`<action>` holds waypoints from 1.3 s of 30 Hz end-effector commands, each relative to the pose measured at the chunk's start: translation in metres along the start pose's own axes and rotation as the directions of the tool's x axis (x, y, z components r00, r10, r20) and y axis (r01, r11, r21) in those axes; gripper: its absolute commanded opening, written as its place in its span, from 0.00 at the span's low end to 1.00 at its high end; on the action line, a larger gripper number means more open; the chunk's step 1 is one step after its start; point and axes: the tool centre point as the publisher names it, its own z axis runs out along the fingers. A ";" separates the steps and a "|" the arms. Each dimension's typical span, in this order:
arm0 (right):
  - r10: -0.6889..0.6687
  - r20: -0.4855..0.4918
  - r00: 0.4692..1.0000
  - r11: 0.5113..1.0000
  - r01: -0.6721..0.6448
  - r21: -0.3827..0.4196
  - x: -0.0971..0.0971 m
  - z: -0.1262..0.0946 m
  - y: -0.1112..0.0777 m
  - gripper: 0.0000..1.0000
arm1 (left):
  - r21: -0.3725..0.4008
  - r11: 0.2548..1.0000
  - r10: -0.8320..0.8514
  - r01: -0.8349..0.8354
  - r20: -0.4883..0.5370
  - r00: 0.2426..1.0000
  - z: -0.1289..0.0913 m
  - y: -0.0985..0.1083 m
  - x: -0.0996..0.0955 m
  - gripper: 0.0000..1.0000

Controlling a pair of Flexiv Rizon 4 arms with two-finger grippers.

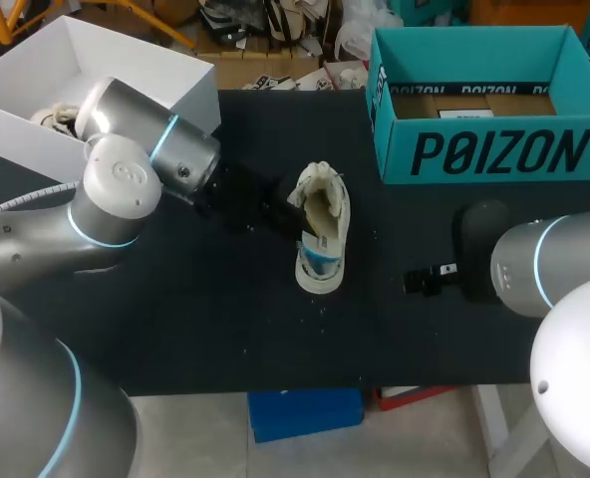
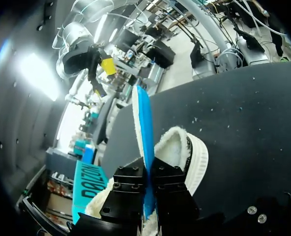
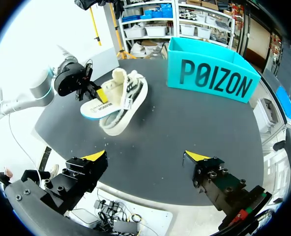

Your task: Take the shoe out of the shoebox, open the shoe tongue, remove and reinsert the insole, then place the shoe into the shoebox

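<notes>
The left gripper (image 2: 149, 179) is clamped on the blue insole (image 2: 145, 123), its black fingers pinching the thin edge from both sides. The insole lies tilted, face up, over the mouth of the white shoe (image 2: 187, 152). The shoe lies on the black table (image 1: 175, 329), out of its box. The teal shoebox (image 1: 484, 110) sits well beyond the shoe, and a white box (image 1: 126, 70) sits off to the shoe's other side, behind the left arm. The right gripper (image 3: 145, 157) hangs well apart from the shoe, fingers spread wide with nothing between them. Whether the insole is leaving or re-entering cannot be read here. Either way nothing pins the shoe, so the stroke should probably run slowly along the shoe's length, or the shoe may drag — the idle right arm could steady it.
</notes>
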 end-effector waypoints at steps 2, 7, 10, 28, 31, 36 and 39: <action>0.001 0.002 1.000 1.000 -0.001 -0.004 0.001 0.001 -0.001 1.00 | -0.006 1.000 -0.003 0.003 -0.015 1.000 0.003 0.009 -0.003 0.00; 0.001 0.002 1.000 1.000 -0.001 -0.004 0.001 0.001 -0.001 1.00 | -0.042 0.999 -0.017 0.016 -0.040 0.999 0.002 0.013 -0.002 0.00; 0.001 0.002 1.000 1.000 -0.001 -0.004 0.001 0.001 -0.001 1.00 | -0.056 0.998 -0.023 0.020 -0.047 0.999 0.001 0.015 -0.002 0.00; 0.001 0.002 1.000 1.000 -0.001 -0.004 0.001 0.001 -0.001 1.00 | -0.145 0.989 -0.051 0.035 -0.115 0.992 0.006 0.027 0.003 0.00; 0.001 0.002 1.000 1.000 -0.001 -0.004 0.001 0.001 -0.001 1.00 | -0.154 0.987 -0.061 0.043 -0.116 0.991 0.008 0.032 0.003 0.00; 0.001 0.002 1.000 1.000 -0.001 -0.004 0.001 0.001 -0.001 1.00 | -0.206 0.977 -0.084 0.054 -0.137 0.987 0.007 0.040 0.004 0.00; 0.001 0.002 1.000 1.000 -0.001 -0.004 0.001 0.001 -0.001 1.00 | -0.214 0.975 -0.088 0.055 -0.147 0.985 0.006 0.040 0.004 0.00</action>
